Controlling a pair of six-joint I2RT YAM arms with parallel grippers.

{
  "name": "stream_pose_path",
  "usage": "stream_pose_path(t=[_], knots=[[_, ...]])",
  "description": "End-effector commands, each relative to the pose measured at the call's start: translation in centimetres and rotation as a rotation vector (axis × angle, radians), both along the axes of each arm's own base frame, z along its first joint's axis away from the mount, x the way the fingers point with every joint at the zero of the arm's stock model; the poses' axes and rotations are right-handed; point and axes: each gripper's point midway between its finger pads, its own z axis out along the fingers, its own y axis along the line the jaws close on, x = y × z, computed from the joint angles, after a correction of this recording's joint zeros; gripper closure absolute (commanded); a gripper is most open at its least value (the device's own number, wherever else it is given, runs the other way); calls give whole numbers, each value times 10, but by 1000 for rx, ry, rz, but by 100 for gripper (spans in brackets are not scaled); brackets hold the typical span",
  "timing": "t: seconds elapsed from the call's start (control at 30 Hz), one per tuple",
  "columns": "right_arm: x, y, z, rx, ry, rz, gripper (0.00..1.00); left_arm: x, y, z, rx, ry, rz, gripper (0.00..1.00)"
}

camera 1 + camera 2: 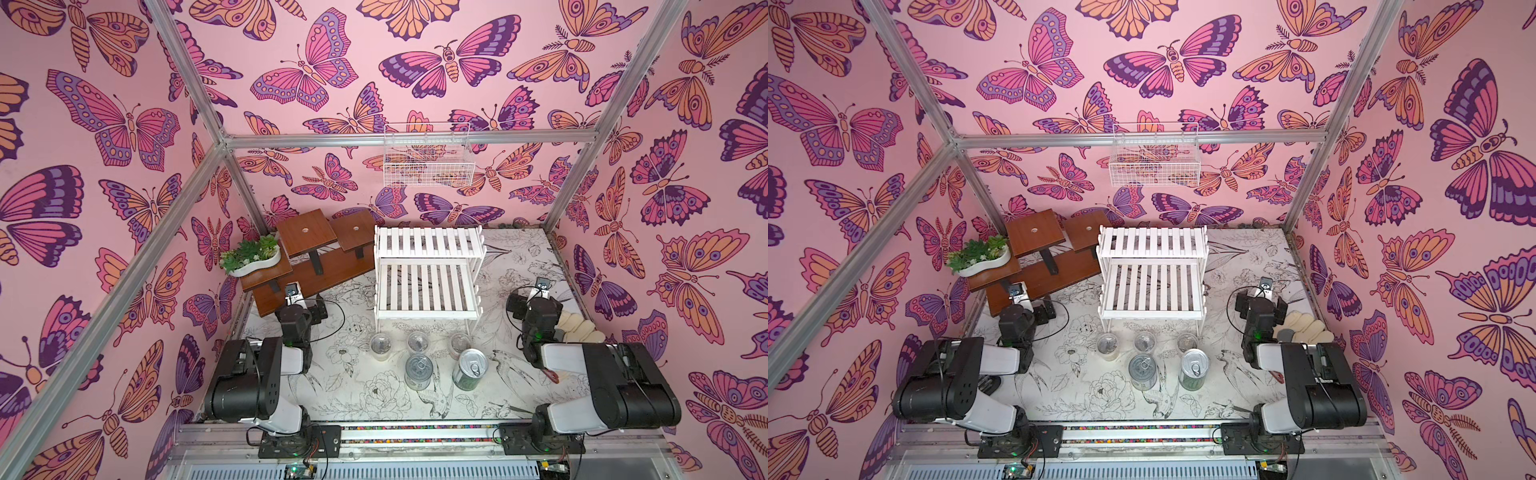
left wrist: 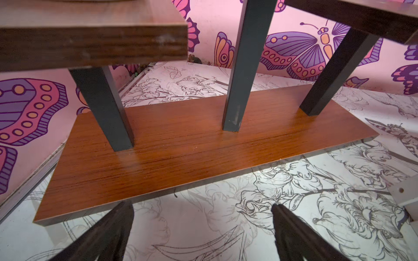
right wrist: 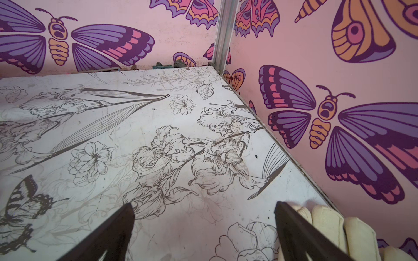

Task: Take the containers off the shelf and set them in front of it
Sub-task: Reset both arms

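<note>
Seemingly you are done: the white two-tier slatted wooden shelf (image 1: 428,286) is bare, three small clear lidded plastic tubs (image 1: 417,341) and two metal pull-tab cans (image 1: 419,370) stand just before it, your left gripper (image 2: 202,208) and right gripper (image 3: 204,206) gaping empty

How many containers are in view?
5. Left tub, middle tub and right tub stand in a row before the shelf; the pale can and green can stand nearer the robot. None seems hidden.
</note>
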Motion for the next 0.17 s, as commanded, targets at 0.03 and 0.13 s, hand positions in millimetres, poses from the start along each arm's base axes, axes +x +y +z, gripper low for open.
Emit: stream_pose_path(t=[0.03,0.13], knots=[[8,-1,6,11,4,6,1,1,2,-7,-15,44,6,0],[3,1,5,14,-29,26,1,0,2,-9,-16,49,4,0]])
